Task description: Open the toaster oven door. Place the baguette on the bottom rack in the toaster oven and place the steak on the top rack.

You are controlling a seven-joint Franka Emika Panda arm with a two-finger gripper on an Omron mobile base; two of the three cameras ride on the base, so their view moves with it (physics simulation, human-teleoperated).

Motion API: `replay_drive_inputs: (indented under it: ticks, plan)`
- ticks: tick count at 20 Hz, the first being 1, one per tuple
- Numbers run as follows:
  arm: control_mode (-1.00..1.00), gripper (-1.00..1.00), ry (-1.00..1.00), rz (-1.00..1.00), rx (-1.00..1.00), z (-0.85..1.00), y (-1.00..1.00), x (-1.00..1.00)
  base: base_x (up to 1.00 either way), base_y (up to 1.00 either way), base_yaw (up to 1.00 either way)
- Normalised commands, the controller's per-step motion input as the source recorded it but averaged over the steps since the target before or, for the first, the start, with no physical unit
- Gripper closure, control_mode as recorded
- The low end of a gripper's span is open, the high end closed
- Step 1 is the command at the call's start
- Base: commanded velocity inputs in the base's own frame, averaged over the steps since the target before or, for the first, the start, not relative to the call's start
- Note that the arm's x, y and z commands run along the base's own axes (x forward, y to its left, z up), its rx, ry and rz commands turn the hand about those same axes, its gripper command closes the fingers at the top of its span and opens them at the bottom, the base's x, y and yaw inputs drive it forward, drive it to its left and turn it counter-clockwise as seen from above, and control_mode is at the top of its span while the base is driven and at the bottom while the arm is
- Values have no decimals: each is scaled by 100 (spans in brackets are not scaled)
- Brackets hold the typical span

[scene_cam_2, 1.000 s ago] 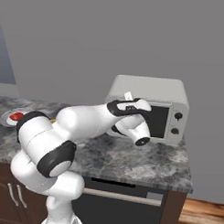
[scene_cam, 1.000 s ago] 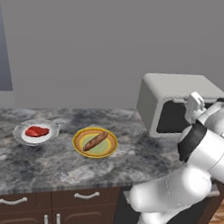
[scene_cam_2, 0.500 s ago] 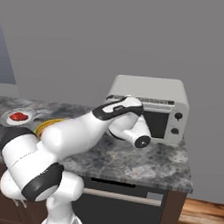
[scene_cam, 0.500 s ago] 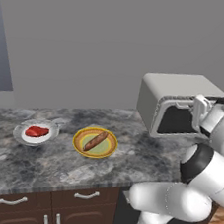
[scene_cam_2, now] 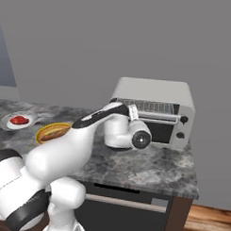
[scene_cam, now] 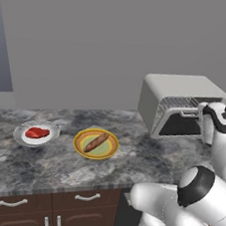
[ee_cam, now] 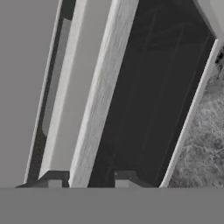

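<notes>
Sat at the bar handle of the toaster oven door, end effector straddling it, one fingertip on each side and the bar running up between them. Looked close to the bar on the left side only, yet could not tell whether clenched on it or slack around it. Approached from the front, presumably so as to swing the handle outward and down about the hinge along the lower edge.

Stood only partly open: door leaning out at the top from the toaster oven, with a strip of the top rack exposed just behind and above the end effector. Judged the opening step unfinished, the gap too narrow for loading either rack.

Lay well apart from the end effector, off to its left on the surface: the baguette on a yellow-rimmed plate, and beyond it, farther still, the steak on a white plate. Kept there on their plates, untouched, presumably awaiting a fully lowered door.
</notes>
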Motion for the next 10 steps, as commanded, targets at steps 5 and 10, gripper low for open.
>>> replay_drive_inputs:
  ticks: [5,10]
  plan:
    - [-100,100,41,-6,-13,-99,-16,-45,0,0,0]
    - [-100,100,43,-4,-15,-100,-16,-35,0,0,0]
